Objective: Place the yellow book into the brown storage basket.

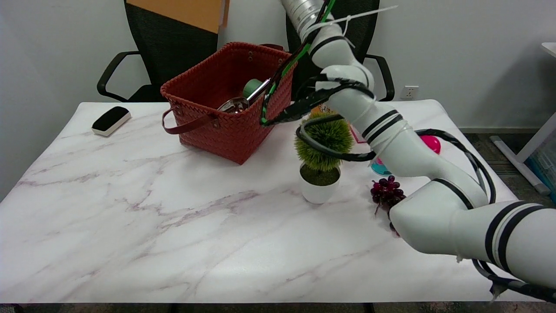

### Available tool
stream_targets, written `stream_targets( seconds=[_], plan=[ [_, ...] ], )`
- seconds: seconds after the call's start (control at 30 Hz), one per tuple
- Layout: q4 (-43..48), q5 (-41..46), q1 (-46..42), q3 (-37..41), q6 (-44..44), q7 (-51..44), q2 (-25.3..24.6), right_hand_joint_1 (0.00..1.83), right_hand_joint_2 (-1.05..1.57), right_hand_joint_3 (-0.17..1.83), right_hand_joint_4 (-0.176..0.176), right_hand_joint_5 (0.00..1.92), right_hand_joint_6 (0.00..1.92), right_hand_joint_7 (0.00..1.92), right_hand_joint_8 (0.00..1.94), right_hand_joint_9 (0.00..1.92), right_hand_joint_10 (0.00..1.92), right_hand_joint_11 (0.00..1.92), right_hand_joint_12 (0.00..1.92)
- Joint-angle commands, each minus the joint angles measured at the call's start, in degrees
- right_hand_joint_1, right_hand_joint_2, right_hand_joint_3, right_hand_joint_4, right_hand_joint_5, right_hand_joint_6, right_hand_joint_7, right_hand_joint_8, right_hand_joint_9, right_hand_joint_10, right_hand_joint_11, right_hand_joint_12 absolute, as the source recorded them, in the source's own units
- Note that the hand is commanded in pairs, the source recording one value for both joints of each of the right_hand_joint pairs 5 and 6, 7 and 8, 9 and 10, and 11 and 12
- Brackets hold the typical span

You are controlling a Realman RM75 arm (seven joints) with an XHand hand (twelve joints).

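Your right arm [391, 143] rises from the table's near right corner up past the top of the frame, so your hand is out of view and its fingers cannot be judged. A yellow-orange slab [182, 12], possibly the book, hangs above the basket [226, 126] at the far edge. Plant [321, 161] and grapes [386, 191] sit right of centre.

Lying on the marble worktop [173, 226]: a black-and-white eraser [111, 120] near the far left edge. Standing right of centre: a small potted plant [322, 158] in a white pot. Resting just beside it: dark red grapes [386, 192]. Standing behind: two black chairs [165, 48].
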Motion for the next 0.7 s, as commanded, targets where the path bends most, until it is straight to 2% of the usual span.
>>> stream_targets(
  seconds=[0.03,0.2,0.37,0.47,0.7],
  plan=[
    [1.61,-0.63,10.72,5.36,-15.27,-9.68,5.12,1.17,1.31,0.62,0.0,1.34,1.34,1.56,1.56,1.59,1.59,1.54,1.54],
    [-3.71,-2.54,16.53,2.46,-20.18,-9.13,7.61,1.19,1.27,0.63,0.0,1.32,1.32,1.55,1.55,1.57,1.57,1.52,1.52],
    [-9.32,-1.97,21.17,-6.17,-21.62,-5.29,11.95,1.21,1.2,0.66,0.0,1.3,1.3,1.53,1.53,1.55,1.55,1.48,1.48],
    [-12.08,-1.97,21.87,-9.88,-21.75,-0.94,13.93,1.21,1.17,0.68,0.0,1.29,1.29,1.52,1.52,1.53,1.53,1.46,1.46],
    [-16.31,-1.97,21.93,-15.21,-21.25,-0.5,16.88,1.22,1.11,0.71,0.0,1.27,1.27,1.5,1.5,1.51,1.51,1.42,1.42]
  ],
)
